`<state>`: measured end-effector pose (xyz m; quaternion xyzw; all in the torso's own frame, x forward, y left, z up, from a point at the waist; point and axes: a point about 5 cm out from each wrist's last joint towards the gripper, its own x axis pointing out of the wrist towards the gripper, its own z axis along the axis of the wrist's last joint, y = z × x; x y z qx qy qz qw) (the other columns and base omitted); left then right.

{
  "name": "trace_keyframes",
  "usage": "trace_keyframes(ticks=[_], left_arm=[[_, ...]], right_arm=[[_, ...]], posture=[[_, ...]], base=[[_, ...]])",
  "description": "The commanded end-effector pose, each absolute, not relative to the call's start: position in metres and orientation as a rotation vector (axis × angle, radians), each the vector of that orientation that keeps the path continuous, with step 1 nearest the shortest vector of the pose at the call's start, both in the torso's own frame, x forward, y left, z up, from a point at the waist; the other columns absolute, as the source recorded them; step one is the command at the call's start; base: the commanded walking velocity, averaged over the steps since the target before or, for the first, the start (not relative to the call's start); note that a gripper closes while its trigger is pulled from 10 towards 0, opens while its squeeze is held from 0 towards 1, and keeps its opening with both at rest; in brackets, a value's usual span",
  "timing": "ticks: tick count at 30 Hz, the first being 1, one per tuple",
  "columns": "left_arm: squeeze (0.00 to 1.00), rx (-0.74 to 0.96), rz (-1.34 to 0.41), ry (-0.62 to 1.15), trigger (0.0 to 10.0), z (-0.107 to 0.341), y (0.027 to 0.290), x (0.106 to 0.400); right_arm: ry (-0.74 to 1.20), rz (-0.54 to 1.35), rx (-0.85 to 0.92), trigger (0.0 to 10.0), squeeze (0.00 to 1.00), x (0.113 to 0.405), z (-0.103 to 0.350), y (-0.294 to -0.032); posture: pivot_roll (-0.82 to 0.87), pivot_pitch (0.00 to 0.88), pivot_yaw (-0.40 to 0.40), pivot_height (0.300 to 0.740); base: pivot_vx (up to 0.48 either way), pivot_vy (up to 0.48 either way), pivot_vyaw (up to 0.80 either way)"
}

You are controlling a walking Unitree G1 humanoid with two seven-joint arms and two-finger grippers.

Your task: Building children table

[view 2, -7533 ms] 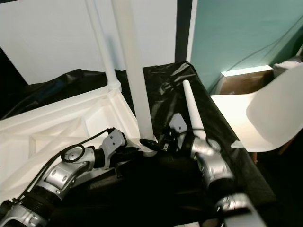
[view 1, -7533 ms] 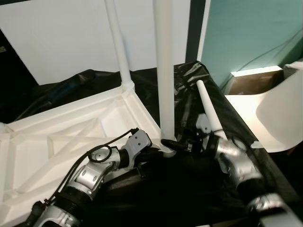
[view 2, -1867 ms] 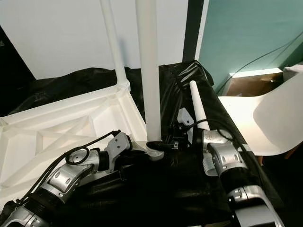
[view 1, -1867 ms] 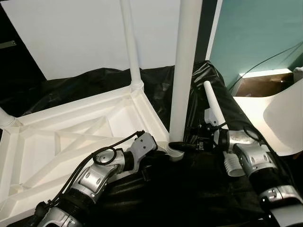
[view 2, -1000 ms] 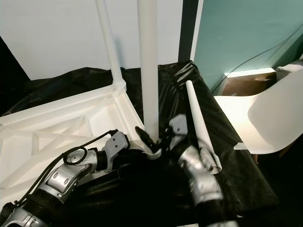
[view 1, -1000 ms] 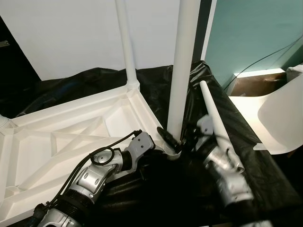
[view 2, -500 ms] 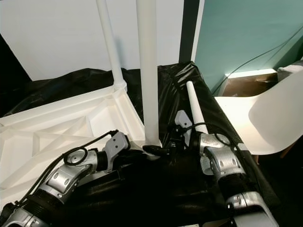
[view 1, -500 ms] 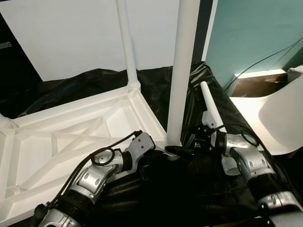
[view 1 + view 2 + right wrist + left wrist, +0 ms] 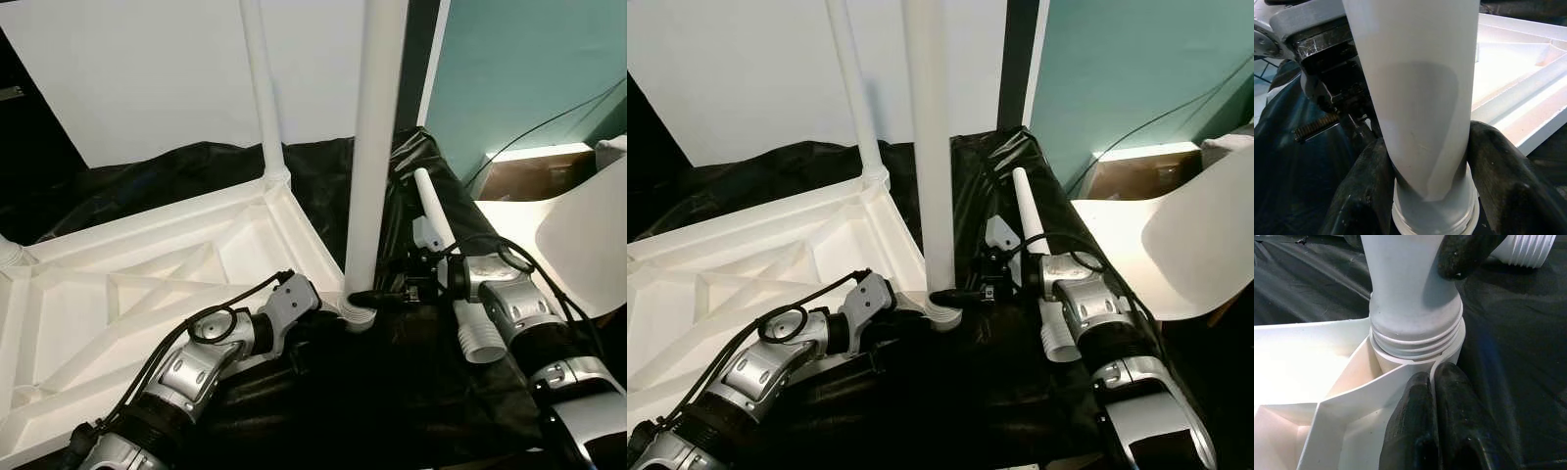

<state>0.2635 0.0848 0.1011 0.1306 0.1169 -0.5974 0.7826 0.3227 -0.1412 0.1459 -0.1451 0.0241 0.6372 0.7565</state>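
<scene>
The white plastic children's tabletop [image 9: 147, 284] lay upside down on a black plastic sheet [image 9: 411, 392], ribbed underside facing up. A near table leg [image 9: 377, 147] stood upright in the threaded corner socket [image 9: 359, 315] at the tabletop's front right corner. A far leg [image 9: 263, 88] stood upright in the next corner behind it. A loose leg [image 9: 1034, 245] lay on the black sheet just beside the right arm, threaded end toward the robot.

The right gripper [image 9: 1425, 191] reached in from the right, its fingers [image 9: 1364, 196] spread around the base of the near leg, one on each side, pressing against it just above the threads. In the left eye view one black fingertip [image 9: 364, 299] showed at the leg's foot.

The left gripper [image 9: 1432, 421] sat low at the tabletop's front edge, its two fingers closed on either side of the thin edge wall, tips touching the socket rim just below the leg's threads; the wall was pinched between them.

A white chair [image 9: 588, 245] stood to the right, off the sheet, beside a teal wall [image 9: 529, 69].
</scene>
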Motion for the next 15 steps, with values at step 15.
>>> trace_keyframes(ticks=[15], left_arm=[[0.00, 0.187, -1.426, 0.386, 10.0, 0.074, 0.084, 0.242]], right_arm=[[-0.253, 0.435, -0.009, 0.0, 0.00, 0.307, 0.139, -0.148]], posture=[[0.04, 0.000, -0.008, 0.740]], base=[[0.000, 0.000, 0.00]])
